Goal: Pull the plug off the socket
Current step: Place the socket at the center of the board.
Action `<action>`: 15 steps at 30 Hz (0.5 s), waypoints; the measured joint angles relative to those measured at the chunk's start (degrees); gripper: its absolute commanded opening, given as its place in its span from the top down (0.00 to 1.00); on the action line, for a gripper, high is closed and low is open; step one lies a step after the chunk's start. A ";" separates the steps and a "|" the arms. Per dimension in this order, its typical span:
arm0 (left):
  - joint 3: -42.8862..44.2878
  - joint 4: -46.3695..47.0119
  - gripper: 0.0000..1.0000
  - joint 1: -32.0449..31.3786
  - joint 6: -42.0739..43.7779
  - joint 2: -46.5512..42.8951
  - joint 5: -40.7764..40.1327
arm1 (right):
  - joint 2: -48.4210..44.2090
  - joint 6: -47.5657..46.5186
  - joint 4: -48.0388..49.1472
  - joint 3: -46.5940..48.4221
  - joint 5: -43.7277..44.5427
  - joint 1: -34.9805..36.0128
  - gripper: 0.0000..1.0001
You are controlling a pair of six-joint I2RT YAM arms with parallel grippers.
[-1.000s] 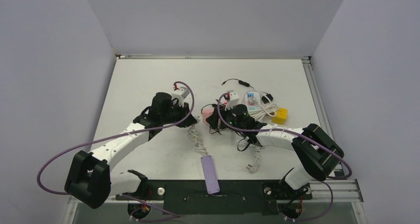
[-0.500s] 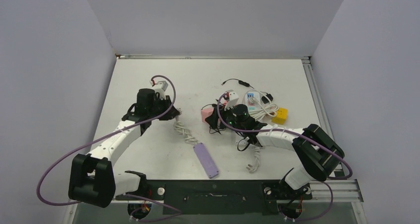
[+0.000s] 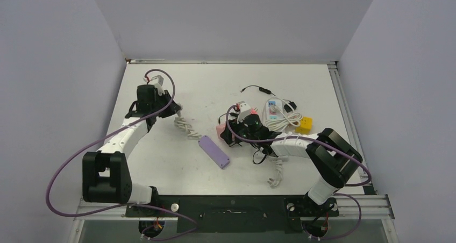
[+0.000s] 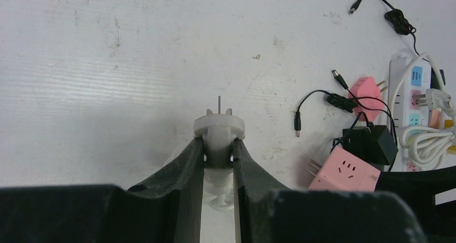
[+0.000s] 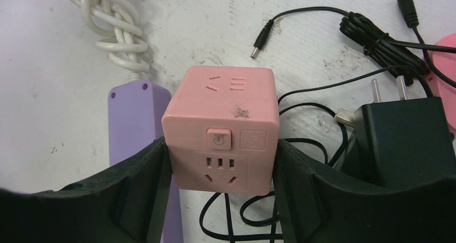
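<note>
White plug [image 4: 219,129] pinched tight in left jaws, well clear of pink socket cube [image 5: 220,127] clamped in right jaws. Risk: trailing cord [image 3: 184,127] may drag purple strip [image 3: 214,151], twisting plug loose.

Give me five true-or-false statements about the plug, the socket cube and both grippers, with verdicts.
1. The left gripper is shut on the white plug. True.
2. The right gripper is empty. False: it clamps the pink socket cube.
3. The white plug sits in the pink socket cube. False: it is out, held well apart from it.
4. A black adapter lies beside the pink socket cube. True.
5. The purple power strip lies on the table, in neither gripper. True.
</note>
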 measured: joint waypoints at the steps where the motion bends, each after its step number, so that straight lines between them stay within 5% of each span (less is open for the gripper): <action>1: 0.44 0.07 0.81 -0.02 -0.13 0.79 -0.02 | 0.42 -0.04 -0.52 0.26 0.22 0.00 0.82; 11: 4.55 -3.74 0.30 -0.02 -0.81 8.55 0.57 | 1.97 -0.59 -1.42 1.75 1.49 0.00 0.41; 15: 4.72 -5.44 0.19 -0.02 -0.83 9.16 0.63 | 1.97 -0.92 -1.38 1.75 1.36 0.20 0.25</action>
